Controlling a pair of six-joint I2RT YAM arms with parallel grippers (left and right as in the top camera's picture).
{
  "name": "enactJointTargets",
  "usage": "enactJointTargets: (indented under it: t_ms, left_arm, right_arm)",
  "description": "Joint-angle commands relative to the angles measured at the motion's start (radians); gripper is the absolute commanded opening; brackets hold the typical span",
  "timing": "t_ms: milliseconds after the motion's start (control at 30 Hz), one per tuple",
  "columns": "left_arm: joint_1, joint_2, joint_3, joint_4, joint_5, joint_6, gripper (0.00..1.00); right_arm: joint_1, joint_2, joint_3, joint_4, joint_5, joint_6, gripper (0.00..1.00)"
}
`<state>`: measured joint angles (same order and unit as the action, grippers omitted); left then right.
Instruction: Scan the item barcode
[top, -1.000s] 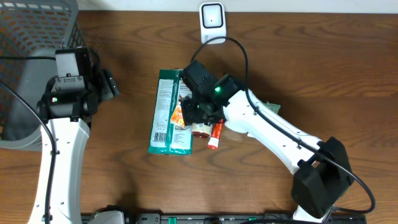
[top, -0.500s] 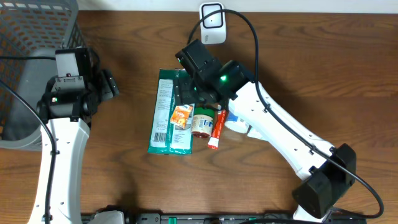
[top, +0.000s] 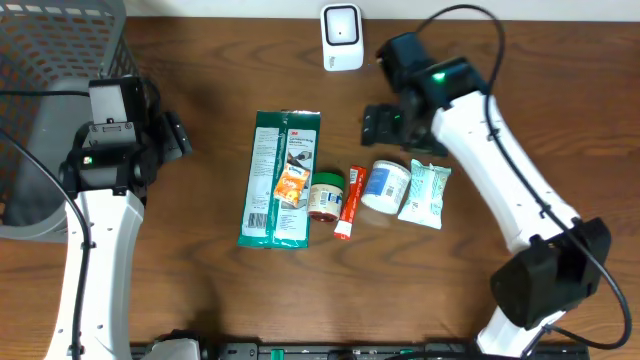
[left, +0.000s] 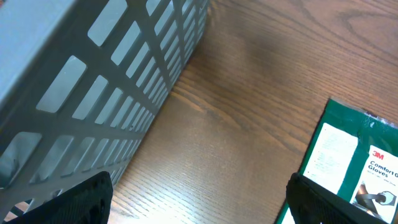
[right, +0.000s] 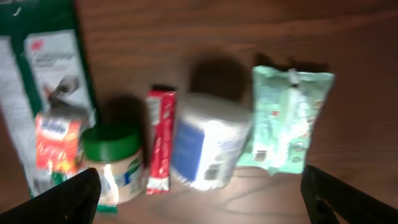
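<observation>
seems the picking step: right fingers (right: 68, 196) wide, empty, white tub (right: 208, 146) below them; left fingers (left: 81, 199) wide. next: descend, close on it, carry its barcode to the scanner (top: 341, 36).

A mock shop checkout: barcode scanner (top: 341, 38), mesh basket (top: 60, 40), wooden table (top: 200, 280).

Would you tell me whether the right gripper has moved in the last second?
Yes. The right gripper left the green package and swung rightward, past the white scanner.
</observation>
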<state>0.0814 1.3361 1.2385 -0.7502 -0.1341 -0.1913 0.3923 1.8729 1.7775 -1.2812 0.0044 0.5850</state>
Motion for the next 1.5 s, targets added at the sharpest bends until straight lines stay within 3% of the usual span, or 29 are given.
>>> enactJointTargets:
  t_ms: [0,600,1467]
  left_arm:
    - [0.001,0.005,0.016,0.004,-0.005,-0.013,0.87]
    - [0.001,0.005,0.016,0.004,-0.005,-0.013,0.87]
    - [0.001,0.005,0.016,0.004,-0.005,-0.013,0.87]
  right_arm:
    - [-0.034,-0.005,-0.047,0.012,-0.024,0.006,0.99]
    - [-0.071,-0.005,-0.352,0.272,-0.171,0.006,0.99]
    - [-0.071,-0.005,-0.375,0.294,-0.17,0.005,0.99]
